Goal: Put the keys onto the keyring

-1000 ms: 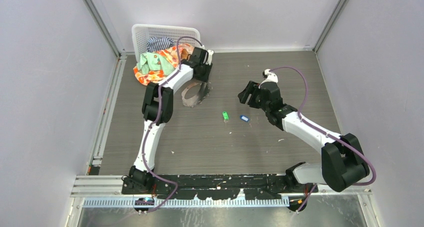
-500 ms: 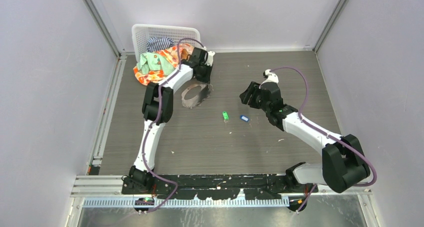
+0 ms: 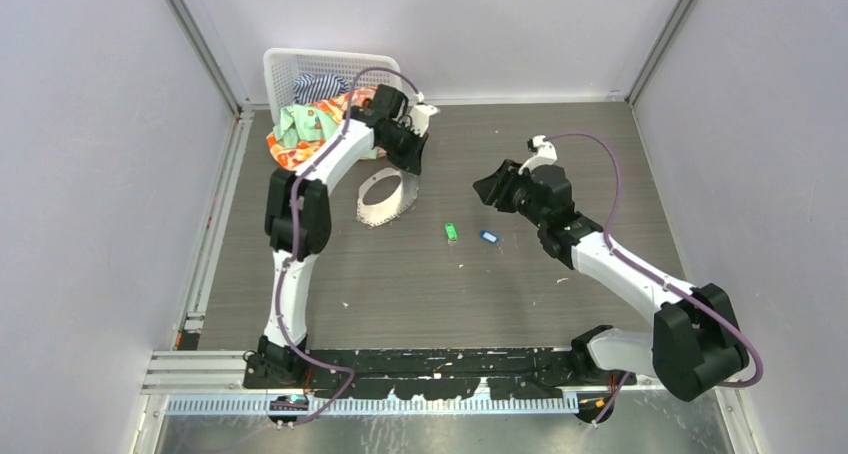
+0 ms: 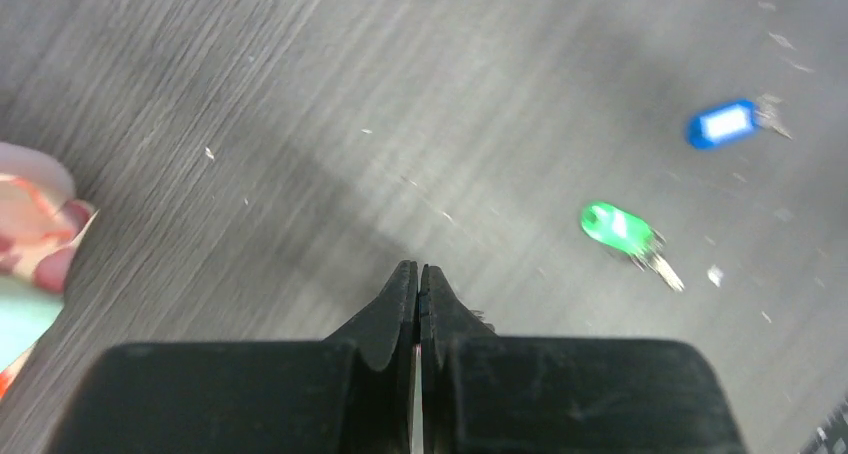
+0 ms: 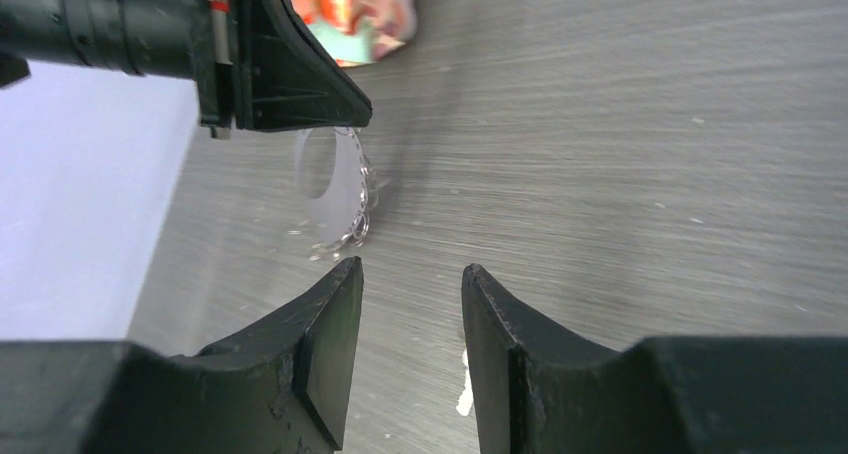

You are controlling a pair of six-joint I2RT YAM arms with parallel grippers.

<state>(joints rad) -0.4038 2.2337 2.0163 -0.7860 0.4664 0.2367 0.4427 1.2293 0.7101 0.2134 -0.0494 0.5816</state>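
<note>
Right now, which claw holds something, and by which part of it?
The left claw grips the keyring at its upper rim, the loop hanging below. The right claw holds nothing.

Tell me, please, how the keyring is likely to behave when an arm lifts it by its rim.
Probably light: the keyring is only a thin loop, apparently hanging from the shut left gripper. It hangs as a round loop, so the rim is likely fairly stiff. Its beaded fringe looks loose and may swing or snag.

White links (image 3: 620, 264), black joints (image 3: 700, 339), purple cables (image 3: 612, 174); right hand (image 5: 412, 267) black, wedge-fingered.
</note>
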